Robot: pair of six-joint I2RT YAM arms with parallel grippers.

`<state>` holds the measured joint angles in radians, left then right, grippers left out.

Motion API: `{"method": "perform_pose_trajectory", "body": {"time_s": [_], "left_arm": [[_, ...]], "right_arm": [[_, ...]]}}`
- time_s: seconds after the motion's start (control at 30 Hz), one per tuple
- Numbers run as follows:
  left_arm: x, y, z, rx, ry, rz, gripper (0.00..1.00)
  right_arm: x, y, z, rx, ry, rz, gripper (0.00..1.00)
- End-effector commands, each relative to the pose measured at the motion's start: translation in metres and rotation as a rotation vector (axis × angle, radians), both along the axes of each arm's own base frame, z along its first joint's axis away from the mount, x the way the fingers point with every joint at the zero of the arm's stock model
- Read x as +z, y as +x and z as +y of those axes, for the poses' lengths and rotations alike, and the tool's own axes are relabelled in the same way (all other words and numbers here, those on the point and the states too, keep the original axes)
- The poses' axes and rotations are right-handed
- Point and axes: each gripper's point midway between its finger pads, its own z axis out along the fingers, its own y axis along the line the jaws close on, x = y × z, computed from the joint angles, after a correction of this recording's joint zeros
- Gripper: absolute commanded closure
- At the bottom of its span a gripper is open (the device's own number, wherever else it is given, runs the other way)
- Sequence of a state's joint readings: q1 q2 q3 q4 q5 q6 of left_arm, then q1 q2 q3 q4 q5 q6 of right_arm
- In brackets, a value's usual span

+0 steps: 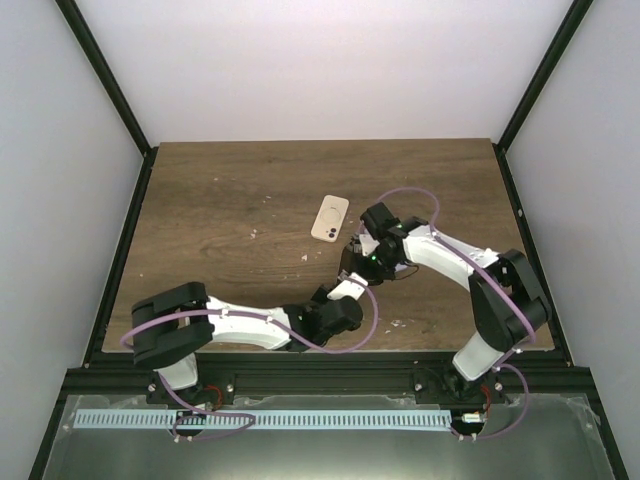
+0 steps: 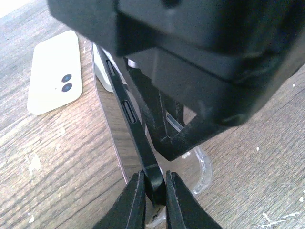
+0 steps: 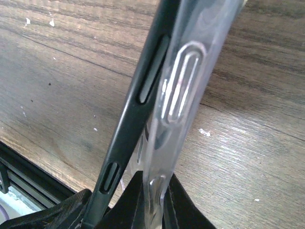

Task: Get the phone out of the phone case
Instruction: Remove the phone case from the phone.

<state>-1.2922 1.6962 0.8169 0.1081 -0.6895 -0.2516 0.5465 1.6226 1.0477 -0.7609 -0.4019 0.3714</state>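
Observation:
A black-edged phone (image 2: pixel 128 112) is held on edge above the table between both grippers, half parted from a clear case (image 2: pixel 205 167). My left gripper (image 2: pixel 155 191) is shut on the phone's lower edge. My right gripper (image 3: pixel 152 200) is shut on the clear case (image 3: pixel 183 86), with the phone's dark side (image 3: pixel 138 105) angled away to its left. In the top view both grippers meet near the table's middle, left gripper (image 1: pixel 347 297) below right gripper (image 1: pixel 362 262); the phone (image 1: pixel 349 283) shows small between them.
A cream phone (image 1: pixel 330 218) lies back up, two lenses showing, on the wooden table (image 1: pixel 230 200) just beyond the grippers; it also shows in the left wrist view (image 2: pixel 55 71). Black frame rails (image 1: pixel 120 250) bound the table's sides.

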Motion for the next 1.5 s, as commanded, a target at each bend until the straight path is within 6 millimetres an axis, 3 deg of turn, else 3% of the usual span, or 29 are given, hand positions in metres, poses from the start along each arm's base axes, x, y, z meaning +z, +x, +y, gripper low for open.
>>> {"method": "perform_pose_trajectory", "body": {"time_s": [0.0,0.43,1.2,1.47], "left_arm": [[0.001,0.011,0.027,0.042,0.061,-0.029,1.00],[0.004,0.018,0.045,0.076,0.000,-0.007,1.00],[0.023,0.014,0.046,0.059,-0.117,0.023,1.00],[0.059,0.004,0.046,-0.016,-0.171,-0.019,1.00]], "right_arm": [[-0.001,0.008,-0.031,0.006,-0.116,-0.102,0.99],[-0.007,0.009,-0.033,0.001,-0.125,-0.098,0.99],[-0.017,0.014,-0.046,-0.017,-0.203,-0.133,0.99],[-0.007,0.036,-0.056,-0.051,-0.254,-0.205,0.99]]}}
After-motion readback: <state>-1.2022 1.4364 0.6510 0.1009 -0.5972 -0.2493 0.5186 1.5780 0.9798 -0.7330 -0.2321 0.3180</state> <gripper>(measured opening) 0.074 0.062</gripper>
